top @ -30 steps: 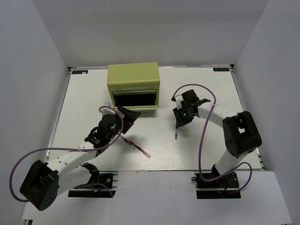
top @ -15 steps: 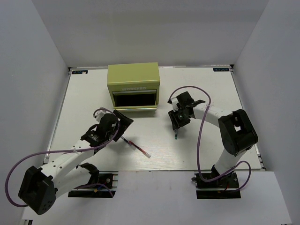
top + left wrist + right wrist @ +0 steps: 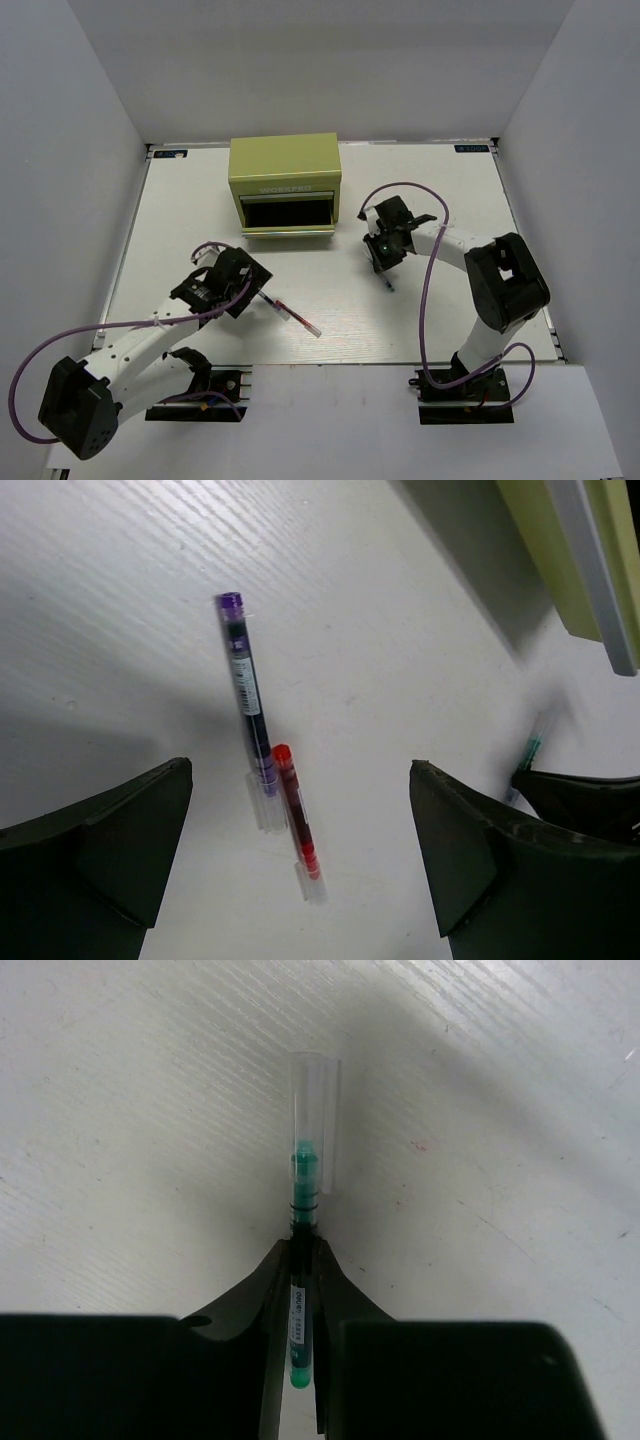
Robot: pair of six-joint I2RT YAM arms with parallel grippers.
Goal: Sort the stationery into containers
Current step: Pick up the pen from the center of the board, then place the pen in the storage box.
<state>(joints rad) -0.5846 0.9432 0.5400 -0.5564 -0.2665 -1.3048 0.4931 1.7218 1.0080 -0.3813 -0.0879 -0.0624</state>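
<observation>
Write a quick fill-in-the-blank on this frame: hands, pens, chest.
The right hand is shut on a ___ pen. The left hand is open above ___ pens on the table, one purple-capped, one red. The drawer of the olive chest is ___.
Missing: green; two; open.

Bright, even overhead light fills the top view; the flat white desk (image 3: 450,200) shows only faint soft shadows, and all is sharp. In the left wrist view the boxy olive-green metal chest (image 3: 585,560) casts a grey shadow beside it, and the thin green pen (image 3: 530,750) is blurred. The black fingers (image 3: 230,1300) of the right gripper (image 3: 300,1260) lose all detail, and a dim band crosses that view's upper right.
</observation>
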